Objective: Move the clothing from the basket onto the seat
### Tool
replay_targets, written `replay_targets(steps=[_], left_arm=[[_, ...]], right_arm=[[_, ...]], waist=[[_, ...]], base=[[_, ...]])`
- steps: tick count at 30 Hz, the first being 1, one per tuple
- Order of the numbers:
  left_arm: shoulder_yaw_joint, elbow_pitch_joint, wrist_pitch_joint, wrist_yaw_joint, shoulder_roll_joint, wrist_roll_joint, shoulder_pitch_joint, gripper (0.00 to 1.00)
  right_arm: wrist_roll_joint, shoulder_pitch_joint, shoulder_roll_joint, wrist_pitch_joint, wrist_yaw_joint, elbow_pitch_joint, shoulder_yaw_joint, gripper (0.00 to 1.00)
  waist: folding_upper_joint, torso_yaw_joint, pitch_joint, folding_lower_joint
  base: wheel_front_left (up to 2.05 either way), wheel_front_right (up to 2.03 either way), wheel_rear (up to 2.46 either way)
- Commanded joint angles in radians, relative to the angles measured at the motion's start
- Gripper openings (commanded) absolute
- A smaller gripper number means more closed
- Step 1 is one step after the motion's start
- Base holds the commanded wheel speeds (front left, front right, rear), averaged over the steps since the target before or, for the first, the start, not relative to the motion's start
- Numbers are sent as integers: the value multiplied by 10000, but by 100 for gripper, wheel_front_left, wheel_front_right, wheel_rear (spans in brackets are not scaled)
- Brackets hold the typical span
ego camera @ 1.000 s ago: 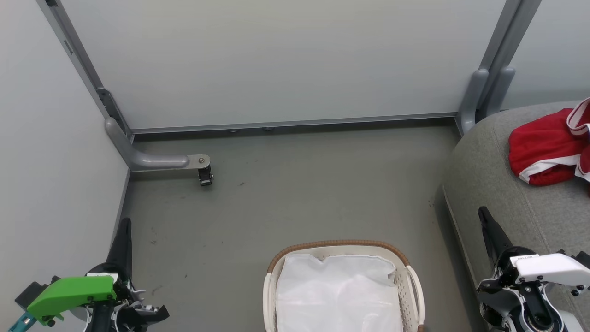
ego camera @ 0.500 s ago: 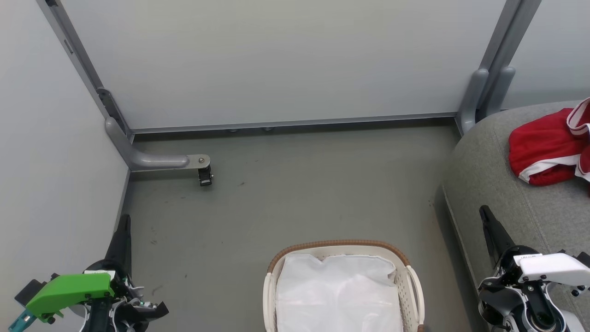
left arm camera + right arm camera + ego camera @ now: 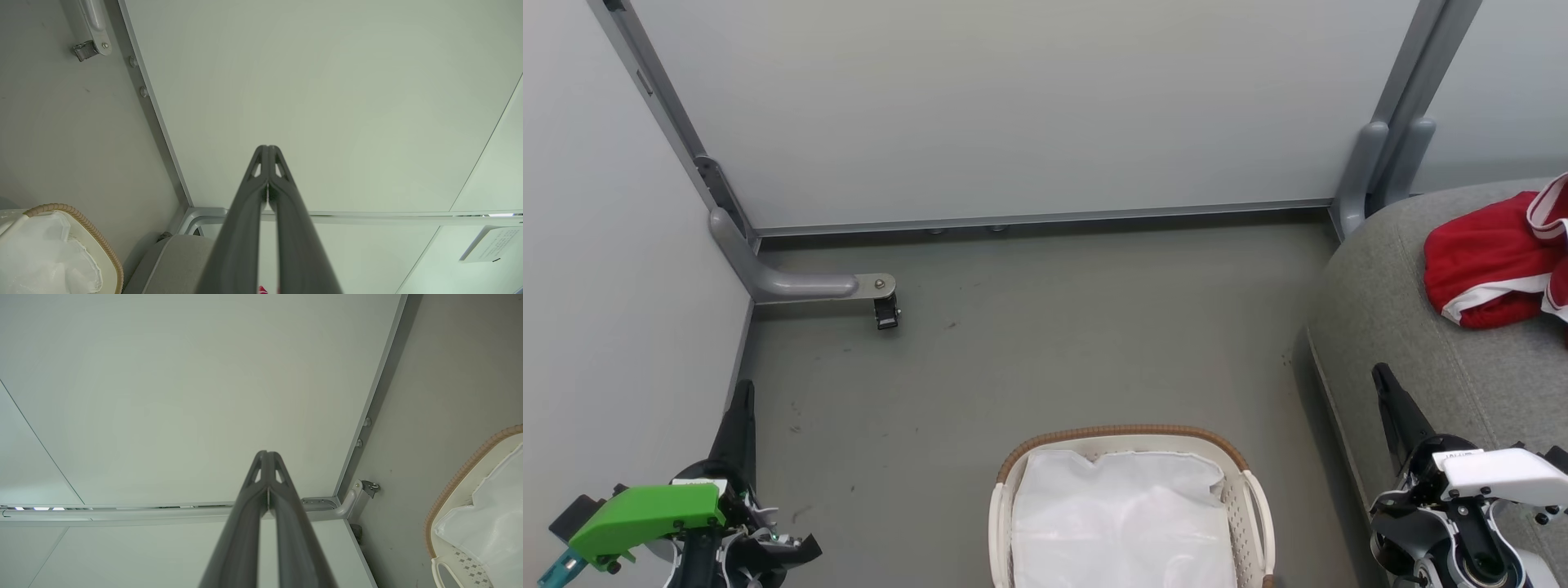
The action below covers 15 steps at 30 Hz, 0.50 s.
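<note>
Red clothes [image 3: 1490, 261] lie on the seat [image 3: 1388, 343] at 3 o'clock in the head view. The basket [image 3: 1123, 431] at 6 holds just a white sheet [image 3: 1123, 514]. Left gripper [image 3: 743, 392] at 8 and right gripper [image 3: 1380, 374] at 4 are empty. Left wrist view: fingers pressed together, basket at 8. Right wrist view: the same, basket at 4. The job looks done, so next the arms can just rest.

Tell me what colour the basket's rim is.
The basket rim is brown with a woven look, clearest in the head view.
</note>
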Motion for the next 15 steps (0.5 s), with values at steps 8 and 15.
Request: replay_targets(steps=[8, 15], left_arm=[[21, -25, 44, -55, 69, -29, -102, 0], [20, -24, 43, -55, 69, -30, -102, 0]], right_arm=[[34, -24, -59, 28, -7, -37, -22, 0], [34, -24, -59, 28, -7, -37, -22, 0]], waist=[[112, 0, 0, 0], [112, 0, 0, 0]], base=[[0, 0, 0], [0, 0, 0]])
